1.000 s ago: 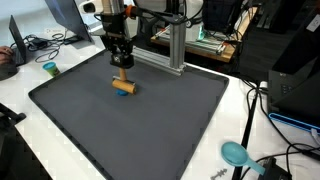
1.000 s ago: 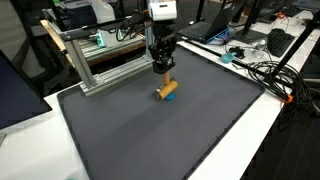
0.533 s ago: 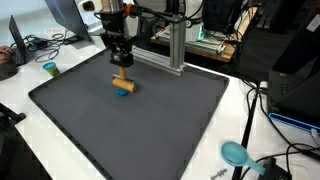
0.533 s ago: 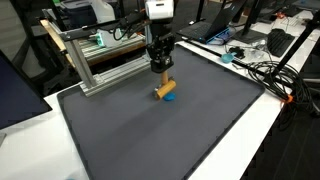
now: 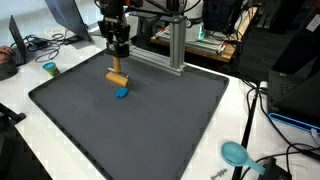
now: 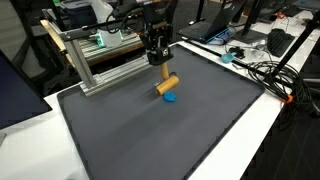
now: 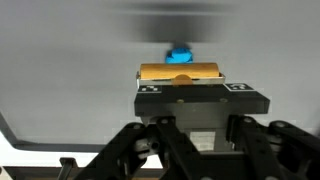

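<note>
The hand grips the upright handle of the wooden cylinder, the cylinder's long axis level, crosswise.

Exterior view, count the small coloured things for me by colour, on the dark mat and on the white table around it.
Tan: 1, the wooden cylinder held by the tool
Blue: 1, the blue piece on the mat
Teal: 2, the small cup and the round thing on the white table
Total: 4

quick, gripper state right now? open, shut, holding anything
Gripper: shut on the wooden handle.
</note>
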You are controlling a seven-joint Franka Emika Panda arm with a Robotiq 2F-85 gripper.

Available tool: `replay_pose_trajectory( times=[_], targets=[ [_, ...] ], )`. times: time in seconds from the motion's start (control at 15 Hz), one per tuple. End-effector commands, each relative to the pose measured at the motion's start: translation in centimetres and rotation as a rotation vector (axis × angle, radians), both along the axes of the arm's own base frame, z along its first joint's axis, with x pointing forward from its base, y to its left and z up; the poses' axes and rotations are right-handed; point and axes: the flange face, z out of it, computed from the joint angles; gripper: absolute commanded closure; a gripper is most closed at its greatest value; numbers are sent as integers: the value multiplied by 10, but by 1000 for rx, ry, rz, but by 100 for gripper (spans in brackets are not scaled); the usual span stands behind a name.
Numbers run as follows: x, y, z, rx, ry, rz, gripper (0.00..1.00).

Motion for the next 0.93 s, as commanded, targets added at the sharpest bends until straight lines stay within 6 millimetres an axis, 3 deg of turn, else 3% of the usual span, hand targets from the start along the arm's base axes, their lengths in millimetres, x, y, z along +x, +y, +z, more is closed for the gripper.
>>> replay_pose_trajectory(
  times=[0.0,0.47,0.87],
  targets=[
    [-1,4,-12,-4,-8,-29,78],
    [6,14,-48,10,55,-54,78],
    [17,17,-60,20,61,-70,78]
  ],
)
